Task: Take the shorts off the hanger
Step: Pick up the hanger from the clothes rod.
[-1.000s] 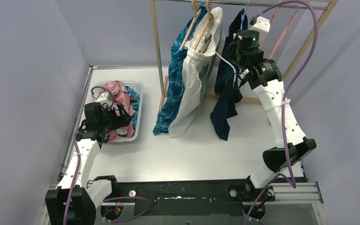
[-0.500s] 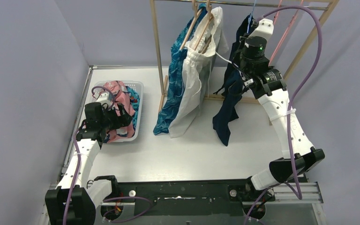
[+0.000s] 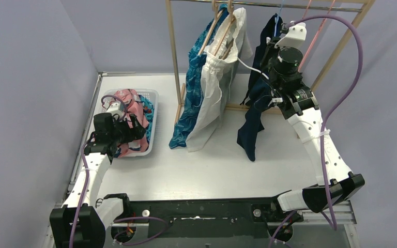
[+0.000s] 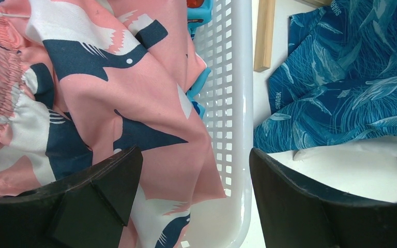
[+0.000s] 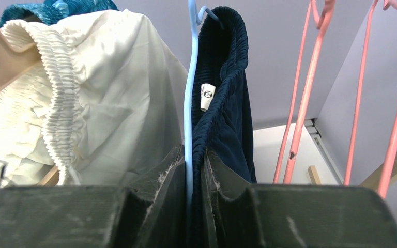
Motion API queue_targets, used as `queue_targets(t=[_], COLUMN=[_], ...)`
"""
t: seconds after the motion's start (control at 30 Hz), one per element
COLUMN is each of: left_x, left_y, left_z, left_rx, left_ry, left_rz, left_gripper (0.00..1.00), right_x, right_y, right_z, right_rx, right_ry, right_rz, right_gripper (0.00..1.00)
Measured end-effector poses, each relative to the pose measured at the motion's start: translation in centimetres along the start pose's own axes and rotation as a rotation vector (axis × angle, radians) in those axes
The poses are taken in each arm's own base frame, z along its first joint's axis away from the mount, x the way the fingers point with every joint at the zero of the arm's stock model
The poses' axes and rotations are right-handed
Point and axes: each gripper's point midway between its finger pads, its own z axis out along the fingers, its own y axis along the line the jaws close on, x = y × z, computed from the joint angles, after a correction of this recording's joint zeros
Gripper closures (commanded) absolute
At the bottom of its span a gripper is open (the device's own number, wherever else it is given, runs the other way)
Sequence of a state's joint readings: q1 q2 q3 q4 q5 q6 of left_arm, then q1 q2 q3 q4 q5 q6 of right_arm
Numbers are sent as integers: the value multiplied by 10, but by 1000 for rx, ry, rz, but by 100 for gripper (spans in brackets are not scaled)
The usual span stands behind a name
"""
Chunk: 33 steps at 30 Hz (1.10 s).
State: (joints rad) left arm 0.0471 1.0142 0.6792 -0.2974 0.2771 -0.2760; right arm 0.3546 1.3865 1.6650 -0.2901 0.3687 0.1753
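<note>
The plain navy shorts (image 3: 253, 119) hang from a light blue hanger (image 5: 188, 77) on the rail. My right gripper (image 3: 278, 31) is up at the rail, shut on the navy waistband (image 5: 227, 77) together with the hanger wire; its jaws (image 5: 195, 160) pinch both. The white drawstring shorts (image 3: 212, 88) and the blue leaf-pattern shorts (image 3: 191, 93) hang on wooden hangers to the left. The pink-and-navy shorts (image 4: 134, 103) lie in the white basket (image 3: 152, 121) over the teal pair (image 3: 147, 106). My left gripper (image 4: 196, 175) is open and empty above the basket's edge (image 4: 240, 103).
The wooden rack (image 3: 173, 51) stands at the back of the white table. Empty pink hangers (image 5: 305, 93) hang right of the navy shorts. The blue leaf-pattern hem (image 4: 341, 77) reaches the table beside the basket. Purple walls close in both sides.
My right arm has moved right and slightly up along the rail, and has now closed on the navy waistband; the shorts' legs moved slightly right with it. The left arm has not moved.
</note>
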Motion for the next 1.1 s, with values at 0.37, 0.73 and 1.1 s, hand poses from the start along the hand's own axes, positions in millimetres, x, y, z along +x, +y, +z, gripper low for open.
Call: queue_targets(t=[0.37,0.73,1.1], left_x=[4,5,6], left_y=[2,3,3], left_z=[3,4,4], left_rx=[-5,-7,-7], left_ry=[17,25,27], left_rz=[-5,-8,-7], left_gripper=[24,24,24], right_x=[-7,-20,-40], right_y=[5,8,18], right_z=[3,-1,-42], right_rx=[-35,-62,-208], right_ry=[-45,-83,-109], right_rz=[-25,-48,3], right_gripper=[100,100,100])
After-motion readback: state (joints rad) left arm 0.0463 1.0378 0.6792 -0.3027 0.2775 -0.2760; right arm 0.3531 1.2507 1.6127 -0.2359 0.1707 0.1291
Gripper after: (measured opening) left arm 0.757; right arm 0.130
